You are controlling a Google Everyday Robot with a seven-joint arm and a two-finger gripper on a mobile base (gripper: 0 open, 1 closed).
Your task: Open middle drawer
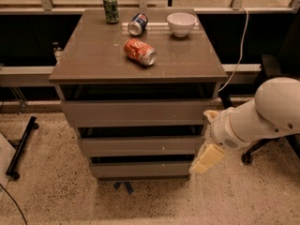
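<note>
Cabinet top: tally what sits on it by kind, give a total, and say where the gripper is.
Cans: 3 (green can, blue can, red can)
Bowls: 1 (white bowl)
Total: 4
The gripper is just off the lower right corner of the middle drawer.

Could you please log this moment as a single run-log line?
middle drawer: looks shut | gripper: by its right end | pull: not yet done
</note>
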